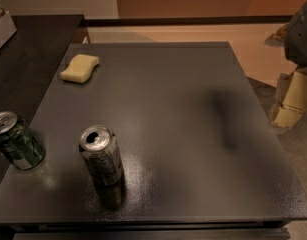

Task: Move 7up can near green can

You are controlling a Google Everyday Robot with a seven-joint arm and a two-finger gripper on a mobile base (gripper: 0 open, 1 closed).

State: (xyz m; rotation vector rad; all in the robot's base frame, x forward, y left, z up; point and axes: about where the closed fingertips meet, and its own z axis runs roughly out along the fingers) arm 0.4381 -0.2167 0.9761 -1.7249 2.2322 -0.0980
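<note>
The 7up can [102, 156], silvery-grey with a dark label and an opened silver top, stands upright near the front left of the dark table [183, 109]. The green can [15, 141], bright green with white streaks, stands upright at the table's left edge, a short gap to the left of the 7up can. My gripper [292, 100] hangs beyond the table's right edge, far from both cans and holding nothing that I can see.
A pale yellow sponge [80, 67] lies at the table's back left. A darker counter [28, 59] adjoins the left side. Bare floor [193, 33] lies behind the table and to its right.
</note>
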